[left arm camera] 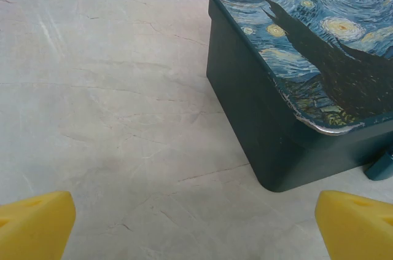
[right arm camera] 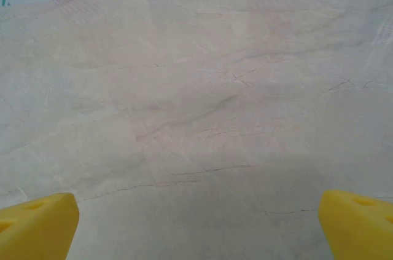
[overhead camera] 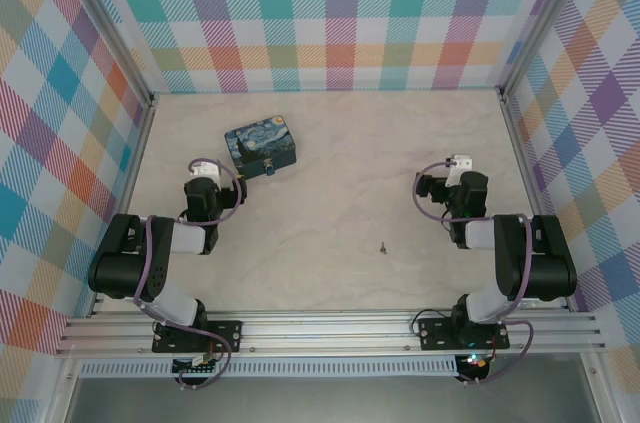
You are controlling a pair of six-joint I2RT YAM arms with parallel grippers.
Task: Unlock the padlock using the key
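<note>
Pale marbled desk (overhead camera: 330,273) with pastel plaid walls (overhead camera: 60,143) around it; black left arm (overhead camera: 150,263) and black right arm (overhead camera: 520,263) folded at the near edge, well apart from each other; left jaws released, spread wide, yellow fingertips (left arm camera: 37,223) at the bottom corners of the left wrist view, nothing between them, bare desk below; right jaws likewise released and wide, yellow fingertips (right arm camera: 359,226) over bare desk, nothing held; dark-blue-and-yellow Starry Night rectangular tin box (left arm camera: 295,88) sits just ahead and to the right of the left jaws, lid closed, near corner turned toward them, not touching; tiny bluish padlock (left arm camera: 382,166) hanging on the tin's near wall, ahead-right of the left jaws, cut by the frame edge, shackle not clear; tiny dark metal key (overhead camera: 382,246) lies flat on open desk between the two arms, closer to the right jaws, left of them and back toward the bases, well apart from the padlock.
</note>
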